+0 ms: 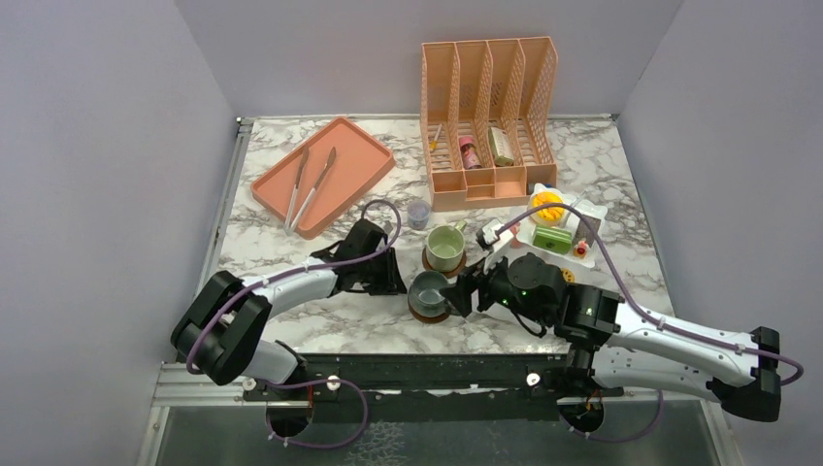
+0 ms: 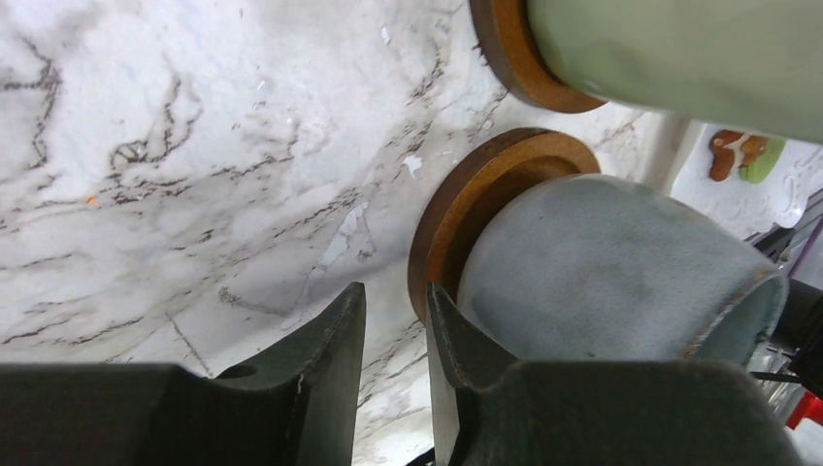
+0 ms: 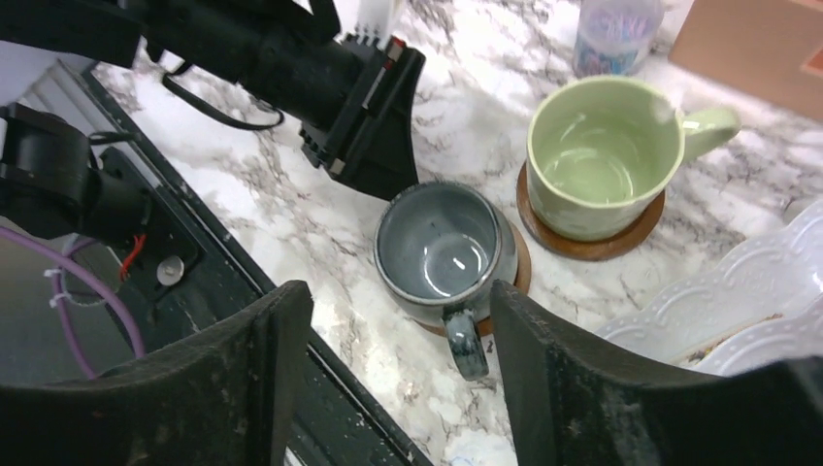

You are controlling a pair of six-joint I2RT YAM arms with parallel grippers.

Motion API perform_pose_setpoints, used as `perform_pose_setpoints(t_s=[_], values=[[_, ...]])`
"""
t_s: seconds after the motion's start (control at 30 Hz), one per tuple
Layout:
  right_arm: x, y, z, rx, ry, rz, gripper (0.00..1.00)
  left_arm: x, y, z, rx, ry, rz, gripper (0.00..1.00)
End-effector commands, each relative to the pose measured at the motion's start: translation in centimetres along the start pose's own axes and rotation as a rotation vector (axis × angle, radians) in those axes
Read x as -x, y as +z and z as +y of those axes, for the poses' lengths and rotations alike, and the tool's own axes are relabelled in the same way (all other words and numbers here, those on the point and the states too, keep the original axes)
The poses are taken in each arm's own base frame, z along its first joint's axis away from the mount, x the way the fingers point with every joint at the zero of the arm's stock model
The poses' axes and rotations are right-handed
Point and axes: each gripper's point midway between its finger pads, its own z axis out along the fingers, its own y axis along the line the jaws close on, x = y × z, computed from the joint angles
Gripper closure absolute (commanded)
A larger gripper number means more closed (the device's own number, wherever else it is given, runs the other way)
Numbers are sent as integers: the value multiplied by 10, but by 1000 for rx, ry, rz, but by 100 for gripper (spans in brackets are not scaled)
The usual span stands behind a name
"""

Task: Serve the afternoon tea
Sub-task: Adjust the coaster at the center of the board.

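Observation:
A grey-blue mug (image 1: 428, 288) stands upright on a round brown coaster (image 1: 427, 312) near the table's front edge. Behind it a pale green mug (image 1: 445, 247) stands on its own coaster (image 3: 592, 243). My left gripper (image 2: 396, 301) is low at the grey-blue mug's (image 2: 611, 272) left side. Its jaws are slightly open with only marble between them, and one finger lies against the coaster's (image 2: 466, 204) rim. My right gripper (image 3: 398, 291) hovers open over the mug's handle (image 3: 466, 340) without touching it. Toy cakes (image 1: 551, 238) lie on a white plate (image 1: 594, 209).
A pink tray (image 1: 364, 146) with two knives (image 1: 309, 184) lies at the back left. A salmon file organiser (image 1: 490, 107) stands at the back. A tiny lilac cup (image 1: 418, 214) is behind the mugs. The table's black front rail (image 3: 281, 320) runs in front of my right gripper.

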Motion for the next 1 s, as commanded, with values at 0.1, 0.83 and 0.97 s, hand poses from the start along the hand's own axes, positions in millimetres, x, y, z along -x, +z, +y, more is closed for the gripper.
perform_pose_setpoints(t_s=[0.1, 0.83, 0.97], values=[[54, -16, 15, 48, 18, -114, 1, 33, -5, -34, -100, 41, -86, 69], [102, -26, 17, 20, 8, -217, 0, 78, -68, -40, 40, 90, -346, 50], [115, -34, 10, -19, 36, -258, 0, 116, -121, -65, 33, 189, -524, 47]])
